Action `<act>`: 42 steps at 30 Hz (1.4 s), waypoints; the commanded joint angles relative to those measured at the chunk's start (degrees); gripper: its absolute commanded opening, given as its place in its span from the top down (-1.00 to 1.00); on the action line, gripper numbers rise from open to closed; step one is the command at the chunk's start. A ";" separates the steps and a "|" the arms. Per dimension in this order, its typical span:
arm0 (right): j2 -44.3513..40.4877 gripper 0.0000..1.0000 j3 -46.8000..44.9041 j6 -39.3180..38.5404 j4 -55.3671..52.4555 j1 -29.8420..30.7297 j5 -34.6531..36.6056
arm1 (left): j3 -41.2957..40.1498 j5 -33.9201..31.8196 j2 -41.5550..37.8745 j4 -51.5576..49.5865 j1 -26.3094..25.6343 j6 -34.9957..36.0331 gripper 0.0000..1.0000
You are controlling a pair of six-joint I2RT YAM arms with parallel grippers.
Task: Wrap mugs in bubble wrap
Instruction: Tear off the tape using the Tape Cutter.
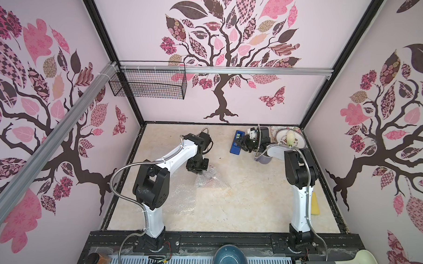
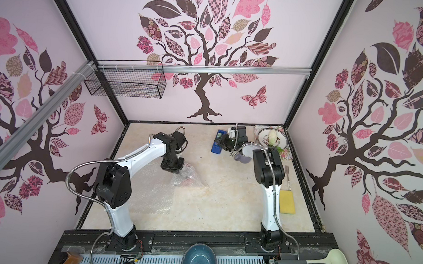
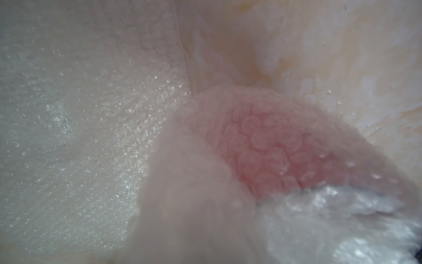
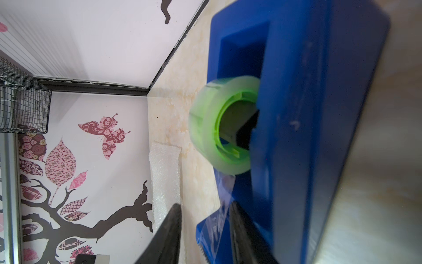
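A mug showing red [image 1: 210, 179] lies bundled in bubble wrap [image 1: 176, 196] at the middle of the table; a flat sheet spreads toward the left arm. My left gripper [image 1: 197, 171] points down at the bundle's far-left edge. In the left wrist view the wrap [image 3: 274, 148] rises against the lens, pink showing through, and hides the jaws. A lavender mug [image 1: 262, 160] sits half hidden under the right arm. My right gripper [image 4: 204, 205] is open at the blue tape dispenser [image 4: 308, 114], its fingers either side of the clear tape end by the cutter.
At the back right a plate [image 1: 281, 137] holds a pale vegetable. A fork [image 2: 287, 174] and a yellow sponge [image 2: 287, 201] lie along the right edge. A blue bowl [image 1: 229, 259], a ladle [image 1: 361, 261] and a jar [image 1: 94, 259] sit on the front rail. A wire basket [image 1: 149, 84] hangs on the back wall.
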 commanded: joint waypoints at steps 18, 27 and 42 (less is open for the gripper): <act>6.04 0.48 -0.37 7.35 0.48 0.53 0.43 | -1.32 2.57 -1.49 1.31 0.38 1.22 1.00; 0.99 1.00 1.87 8.62 2.91 -0.07 -1.56 | -2.41 2.21 -2.29 1.32 0.37 0.92 1.00; -0.85 1.00 14.53 7.08 -6.49 -1.48 -8.48 | -8.64 5.14 -4.65 5.24 0.37 -0.57 1.00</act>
